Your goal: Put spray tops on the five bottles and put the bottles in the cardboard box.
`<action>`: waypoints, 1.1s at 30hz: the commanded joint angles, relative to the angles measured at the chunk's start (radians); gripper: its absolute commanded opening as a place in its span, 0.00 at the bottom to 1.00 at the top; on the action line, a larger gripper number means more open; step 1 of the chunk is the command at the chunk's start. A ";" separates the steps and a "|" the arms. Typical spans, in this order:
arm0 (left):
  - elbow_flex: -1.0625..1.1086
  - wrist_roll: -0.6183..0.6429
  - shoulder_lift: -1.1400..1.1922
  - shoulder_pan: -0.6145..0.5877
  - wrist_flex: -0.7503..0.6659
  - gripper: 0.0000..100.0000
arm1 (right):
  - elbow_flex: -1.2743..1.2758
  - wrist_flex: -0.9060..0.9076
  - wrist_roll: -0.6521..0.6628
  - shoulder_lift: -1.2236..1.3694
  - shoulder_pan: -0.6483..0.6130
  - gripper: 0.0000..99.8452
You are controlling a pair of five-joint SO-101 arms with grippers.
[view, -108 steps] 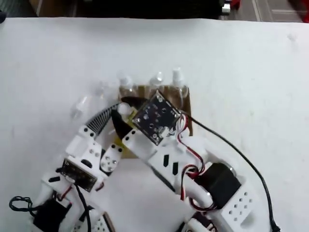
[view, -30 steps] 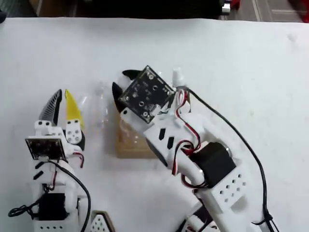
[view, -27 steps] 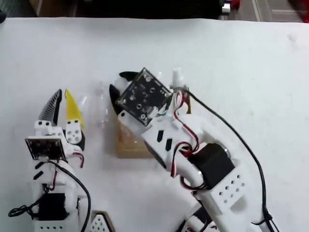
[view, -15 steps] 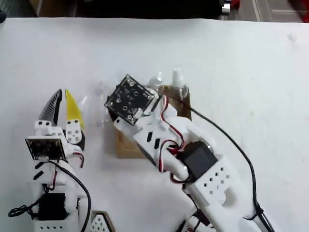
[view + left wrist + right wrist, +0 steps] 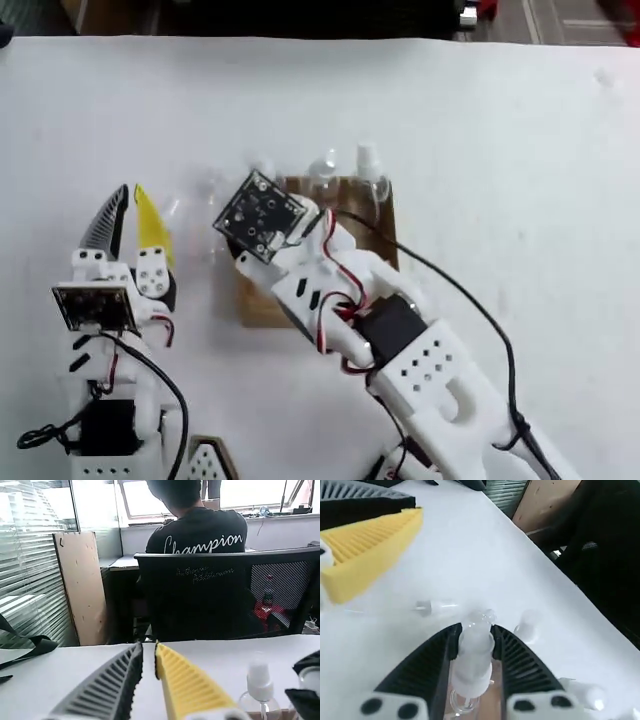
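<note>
Right wrist view: my right gripper [image 5: 475,630] has its black jaws pinched tight on a bottle [image 5: 472,655] by its white top, upright at one end of the cardboard box [image 5: 388,225]. Another capped bottle [image 5: 368,160] stands against the box's far wall. My left gripper [image 5: 130,200] sits well off to the side above the table [image 5: 520,120], fingers together, holding nothing. A loose spray top [image 5: 432,605] lies beyond.

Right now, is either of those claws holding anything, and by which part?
The right gripper grips a bottle by its white spray top; the left gripper holds nothing.
</note>
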 commanded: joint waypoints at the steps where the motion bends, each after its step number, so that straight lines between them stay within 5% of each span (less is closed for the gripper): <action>1: -0.005 0.006 -0.008 -0.002 -0.029 0.05 | 0.041 -0.065 0.000 -0.008 -0.007 0.02; 9: -0.003 0.006 -0.008 -0.002 -0.029 0.05 | 0.083 -0.096 0.000 -0.004 -0.007 0.02; 16: -0.003 0.006 -0.008 -0.002 -0.029 0.05 | 0.083 -0.074 -0.026 -0.012 -0.012 0.21; 24: 0.006 0.006 -0.008 -0.002 -0.032 0.05 | 0.068 -0.070 -0.083 -0.024 -0.007 0.21; 33: 0.008 0.012 -0.008 -0.008 -0.029 0.05 | -0.041 0.219 -0.092 -0.344 0.120 0.21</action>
